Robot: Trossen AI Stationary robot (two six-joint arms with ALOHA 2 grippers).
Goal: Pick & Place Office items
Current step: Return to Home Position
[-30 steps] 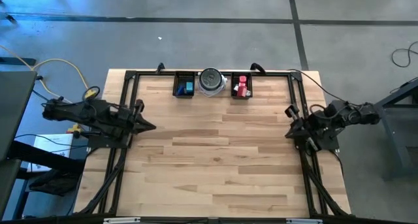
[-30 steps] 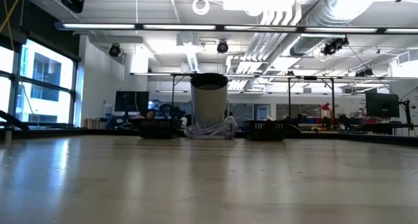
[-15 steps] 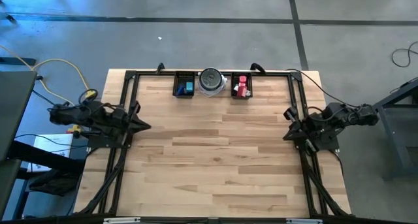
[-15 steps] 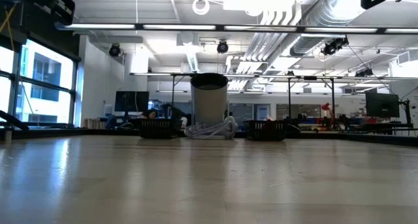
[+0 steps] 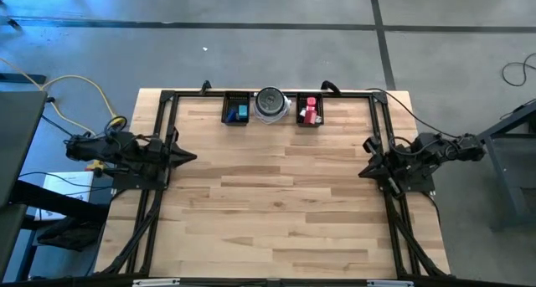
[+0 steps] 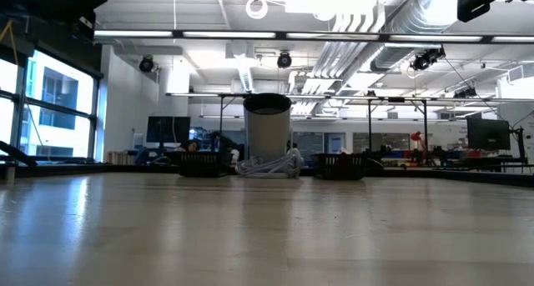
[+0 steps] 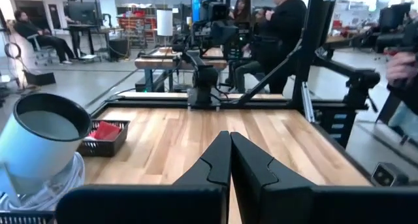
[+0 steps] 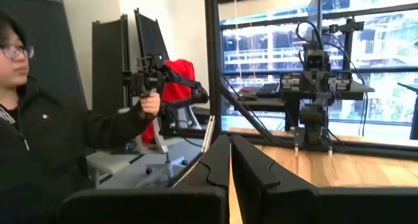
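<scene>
The office items lie in two black trays at the table's far edge. Teal and blue pieces (image 5: 241, 112) are in the left tray (image 5: 228, 117). Red and pink pieces (image 5: 311, 111) are in the right tray (image 5: 301, 121). A tall white open-topped cylinder (image 5: 271, 105) stands between the trays on a coil of white cord. My left gripper (image 5: 193, 159) hovers shut at the table's left edge, pointing level across the table; its fingers (image 7: 230, 145) are together with nothing between them. My right gripper (image 5: 362, 171) hovers shut at the right edge, fingers (image 8: 230, 149) together, also holding nothing.
A black frame (image 5: 268, 93) runs along the table's far and side edges. The bare wooden tabletop (image 5: 276, 212) spreads between the two arms. A person (image 8: 39, 132) stands beyond the table's near side holding a hand-held device; more people (image 7: 281, 28) are beyond the right side.
Both arms have sunk a little, their ends now showing lower in the top corners of the low view. Both grippers have stayed shut, and nothing on the table has moved.
</scene>
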